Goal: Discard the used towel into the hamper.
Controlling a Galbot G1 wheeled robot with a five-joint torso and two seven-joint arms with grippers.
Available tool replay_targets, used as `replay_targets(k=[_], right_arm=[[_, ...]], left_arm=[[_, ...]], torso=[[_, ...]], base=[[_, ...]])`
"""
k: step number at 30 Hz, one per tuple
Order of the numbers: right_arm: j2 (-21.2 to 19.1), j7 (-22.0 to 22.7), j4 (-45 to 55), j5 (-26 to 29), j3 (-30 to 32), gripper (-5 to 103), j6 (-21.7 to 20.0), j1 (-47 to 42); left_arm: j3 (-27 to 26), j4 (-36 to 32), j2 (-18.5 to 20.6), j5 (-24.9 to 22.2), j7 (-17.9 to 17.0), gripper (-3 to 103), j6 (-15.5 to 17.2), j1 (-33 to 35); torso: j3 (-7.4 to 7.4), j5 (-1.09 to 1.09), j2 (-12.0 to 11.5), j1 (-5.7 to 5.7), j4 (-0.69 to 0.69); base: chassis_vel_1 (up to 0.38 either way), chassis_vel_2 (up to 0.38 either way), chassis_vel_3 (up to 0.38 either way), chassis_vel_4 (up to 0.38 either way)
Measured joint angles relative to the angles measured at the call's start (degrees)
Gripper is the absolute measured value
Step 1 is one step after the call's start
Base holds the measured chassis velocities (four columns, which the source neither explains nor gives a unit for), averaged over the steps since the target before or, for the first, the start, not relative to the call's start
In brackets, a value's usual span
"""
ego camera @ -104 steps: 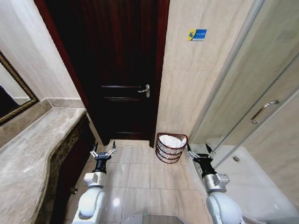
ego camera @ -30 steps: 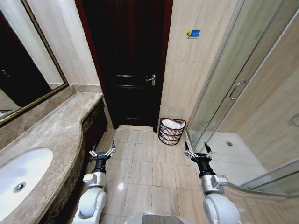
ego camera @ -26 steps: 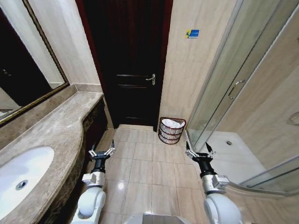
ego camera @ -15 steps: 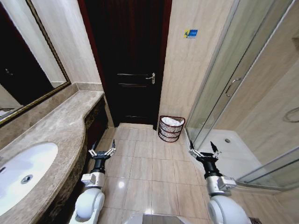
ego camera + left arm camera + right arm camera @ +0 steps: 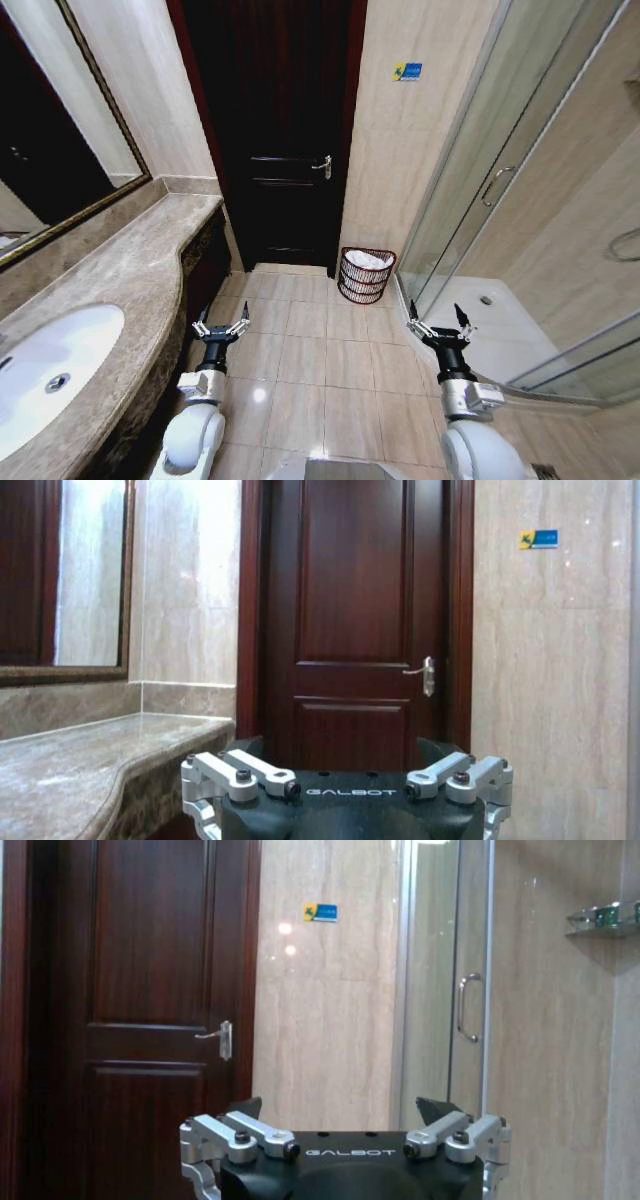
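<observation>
Since a moment ago my view has hardly changed, and the hamper (image 5: 366, 274) sits in the same place. Nearest me, my left gripper (image 5: 220, 326) and right gripper (image 5: 440, 323) hang over the floor tiles (image 5: 320, 350), fingers spread and empty. Beyond them the hamper stands against the wall beside the dark door (image 5: 280, 130), white towel (image 5: 369, 260) inside.
</observation>
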Motion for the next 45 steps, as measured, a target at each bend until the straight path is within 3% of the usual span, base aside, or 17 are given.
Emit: replay_targets(k=[5,12,45], right_arm=[[-0.1,-1.0,-0.1,1.0,1.1,100,0.2,0.5],[0.5,-2.0,-0.4,1.6,-0.2,100,0.1,-0.2],[0.1,-1.8,-0.3,1.7,-0.4,100,0.1,0.0]], left_arm=[[-0.4,-2.4,1.2,-0.2,-0.8,100,2.2,1.2],[0.3,-4.7,-0.3,0.3,-1.0,100,4.3,1.1],[0.3,-5.1,-0.7,1.0,-1.3,100,3.3,0.9]], torso=[[0.0,0.0,0.0,0.0,0.01],[0.0,0.0,0.0,0.0,0.0],[0.0,0.0,0.0,0.0,0.0]], base=[[0.0,0.0,0.0,0.0],[0.0,0.0,0.0,0.0],[0.0,0.0,0.0,0.0]])
